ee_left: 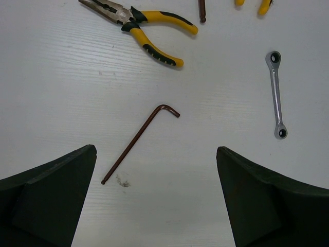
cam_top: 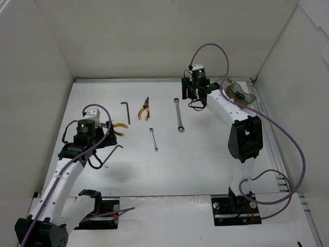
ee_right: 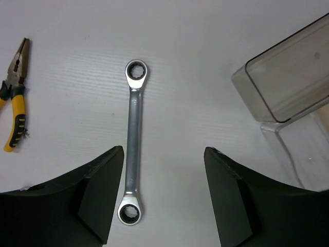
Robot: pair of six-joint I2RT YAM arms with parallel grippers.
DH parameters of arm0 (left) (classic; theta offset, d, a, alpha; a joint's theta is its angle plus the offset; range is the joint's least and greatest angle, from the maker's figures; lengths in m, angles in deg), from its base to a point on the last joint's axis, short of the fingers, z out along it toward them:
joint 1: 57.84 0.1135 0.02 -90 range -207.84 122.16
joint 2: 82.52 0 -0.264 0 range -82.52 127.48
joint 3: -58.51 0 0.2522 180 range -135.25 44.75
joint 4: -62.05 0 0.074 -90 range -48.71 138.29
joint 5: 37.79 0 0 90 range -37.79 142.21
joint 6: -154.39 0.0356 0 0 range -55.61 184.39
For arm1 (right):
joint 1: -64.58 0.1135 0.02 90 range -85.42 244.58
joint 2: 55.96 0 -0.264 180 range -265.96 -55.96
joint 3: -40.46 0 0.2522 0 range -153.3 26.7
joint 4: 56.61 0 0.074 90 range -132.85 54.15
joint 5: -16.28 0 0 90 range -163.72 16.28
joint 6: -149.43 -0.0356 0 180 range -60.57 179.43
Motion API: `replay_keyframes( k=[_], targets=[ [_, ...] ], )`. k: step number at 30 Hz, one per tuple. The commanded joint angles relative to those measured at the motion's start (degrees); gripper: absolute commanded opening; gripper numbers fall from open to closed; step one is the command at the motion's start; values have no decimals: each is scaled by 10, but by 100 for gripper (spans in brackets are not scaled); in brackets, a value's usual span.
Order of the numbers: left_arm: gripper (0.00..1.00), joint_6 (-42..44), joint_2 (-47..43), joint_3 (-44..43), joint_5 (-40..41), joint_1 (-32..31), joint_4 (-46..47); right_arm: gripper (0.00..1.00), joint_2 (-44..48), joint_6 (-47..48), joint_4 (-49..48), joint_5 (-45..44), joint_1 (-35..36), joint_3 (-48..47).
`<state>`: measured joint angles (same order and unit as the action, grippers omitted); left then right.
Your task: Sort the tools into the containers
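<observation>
My left gripper [cam_top: 105, 139] [ee_left: 156, 154] is open and empty, well above the table. A thin dark hex key [ee_left: 140, 138] [cam_top: 113, 153] lies between its fingers, nearer the left one. Yellow-handled pliers [ee_left: 146, 31] [cam_top: 119, 126] lie beyond it, and a small silver wrench [ee_left: 276, 95] [cam_top: 153, 139] lies to the right. My right gripper [cam_top: 194, 100] [ee_right: 163, 154] is open and empty over the large silver wrench [ee_right: 132, 144] [cam_top: 178, 116], which lies close to its left finger. The clear smoky container [ee_right: 288, 77] [cam_top: 239, 92] stands to its right, with a green-handled screwdriver [cam_top: 239, 94] inside.
A second hex key [cam_top: 125, 112] and a second pair of yellow pliers [cam_top: 144, 109] [ee_right: 14, 98] lie at the back middle. White walls close in the table on three sides. Purple cables loop off both arms.
</observation>
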<state>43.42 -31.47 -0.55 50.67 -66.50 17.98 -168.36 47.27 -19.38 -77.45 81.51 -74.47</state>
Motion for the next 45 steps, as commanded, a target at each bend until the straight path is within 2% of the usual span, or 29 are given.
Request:
replay_keyframes(
  k=[1, 9, 24, 38, 45],
  targets=[
    [100, 12, 2, -8, -1, 2, 28, 60, -30, -31, 18, -24, 20, -37],
    [100, 13, -2, -7, 7, 2, 24, 58, -102, -49, 30, -43, 57, -66],
    [100, 14, 9, -8, -7, 2, 31, 49, -149, -79, 33, -91, 76, -72],
    [100, 13, 11, -9, -8, 2, 31, 45, -215, -80, 54, -90, 86, -113],
    [100, 13, 5, -9, -5, 2, 28, 36, -234, -83, 78, -104, 90, -117]
  ],
)
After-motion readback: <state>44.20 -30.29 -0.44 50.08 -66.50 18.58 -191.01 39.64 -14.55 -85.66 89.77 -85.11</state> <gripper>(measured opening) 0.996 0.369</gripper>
